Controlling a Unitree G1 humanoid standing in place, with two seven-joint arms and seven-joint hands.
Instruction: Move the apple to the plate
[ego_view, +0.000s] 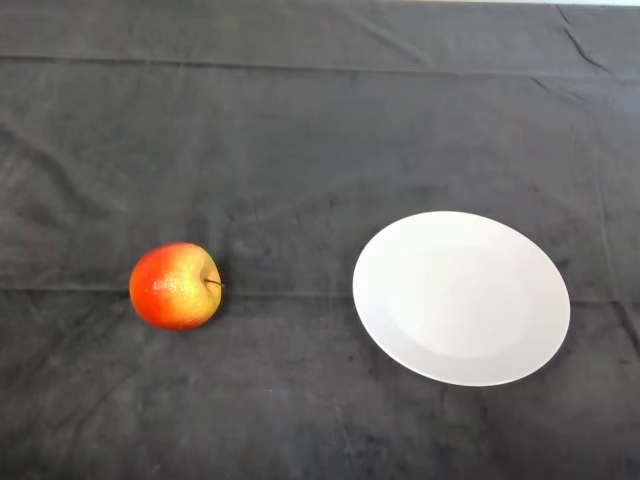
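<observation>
Red-yellow apple (stem rightward) on cloth.

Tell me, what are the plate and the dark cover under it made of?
The plate looks like glazed white ceramic, smooth and evenly pale, though it could be plastic. The cover looks like soft dark cloth: it shows creases and wrinkles.

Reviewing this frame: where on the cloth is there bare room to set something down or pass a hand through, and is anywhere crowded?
Bare dark cloth spans the whole far side behind the apple and the white plate. A wide free gap lies between the two, and a bare strip runs along the near edge. The plate's own surface holds nothing. Nowhere is crowded.
</observation>
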